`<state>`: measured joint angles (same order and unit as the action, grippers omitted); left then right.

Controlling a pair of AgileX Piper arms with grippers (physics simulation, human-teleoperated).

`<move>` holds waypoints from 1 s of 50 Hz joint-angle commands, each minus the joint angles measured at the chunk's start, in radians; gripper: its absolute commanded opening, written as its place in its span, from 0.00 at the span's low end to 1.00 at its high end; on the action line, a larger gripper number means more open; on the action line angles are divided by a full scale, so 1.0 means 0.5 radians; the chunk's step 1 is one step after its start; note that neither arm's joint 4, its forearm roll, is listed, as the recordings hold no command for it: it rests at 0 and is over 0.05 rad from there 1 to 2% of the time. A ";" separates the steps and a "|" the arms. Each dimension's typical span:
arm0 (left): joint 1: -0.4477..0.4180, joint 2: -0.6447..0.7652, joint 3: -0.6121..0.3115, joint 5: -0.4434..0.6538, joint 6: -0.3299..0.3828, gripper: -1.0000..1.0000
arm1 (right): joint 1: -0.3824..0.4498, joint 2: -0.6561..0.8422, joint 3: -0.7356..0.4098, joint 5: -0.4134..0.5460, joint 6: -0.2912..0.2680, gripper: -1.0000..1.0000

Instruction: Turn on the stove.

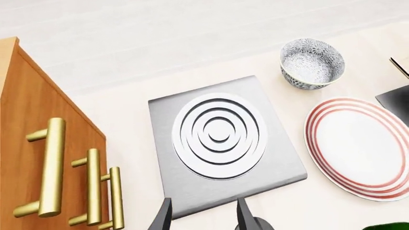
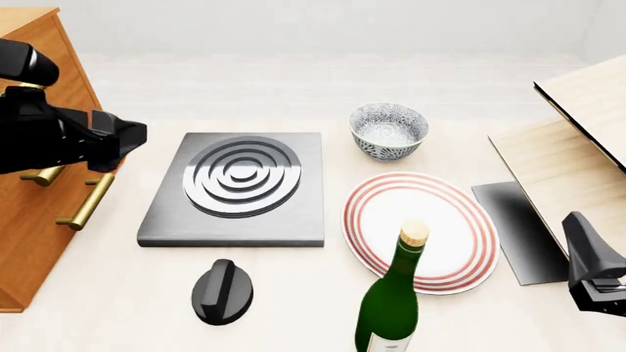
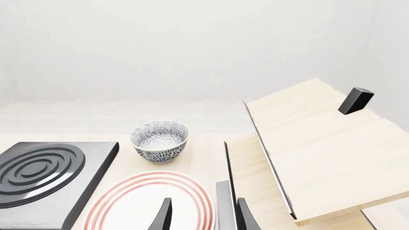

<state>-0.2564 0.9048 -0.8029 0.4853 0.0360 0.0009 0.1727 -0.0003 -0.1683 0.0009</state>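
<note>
Green wine bottle [image 2: 391,304] with a cork stopper stands nearest the front-view camera, at 6 o'clock on the table [image 2: 293,308], its neck overlapping the near rim of the red-ringed white plate [image 2: 418,231].

Black ridged knob [image 2: 223,291] lies at about 7 o'clock, just off the stove slab's near edge, not touching it. No gripper is on it.

Stove slab [image 2: 237,189], dark-grey with raised concentric rings, sits flat left of centre, at roughly 10 o'clock from the bottle. Patterned bowl [image 2: 389,130] stands at 12 o'clock from the plate, apart from it. Thin dark sheet [image 2: 518,231] lies at 3 o'clock from the plate, beside a light wooden board [image 2: 558,165].

Left gripper [image 1: 203,216]: fingers spread apart, nothing between them, hovering over the slab's near edge in the wrist view. Wooden cabinet [image 2: 39,183] with brass handles stands at 9 o'clock.

Right gripper [image 3: 203,216]: fingers spread apart, holding nothing, above the plate's right rim and the sheet.
</note>
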 commanded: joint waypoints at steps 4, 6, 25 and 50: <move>-0.129 0.159 0.090 -0.128 -0.090 1.00 | 0.000 0.023 0.000 -0.023 -0.001 1.00; -0.140 0.184 0.102 -0.151 -0.105 1.00 | 0.000 0.024 0.000 -0.024 -0.001 1.00; -0.328 0.343 0.217 -0.294 -0.153 1.00 | 0.000 0.047 0.000 -0.048 -0.001 1.00; -0.398 0.499 0.389 -0.458 -0.242 1.00 | 0.001 0.020 0.000 -0.020 -0.001 1.00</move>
<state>-0.4533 1.1225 -0.6399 0.2953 -0.0661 0.0013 0.1843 -0.0003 -0.1801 0.0003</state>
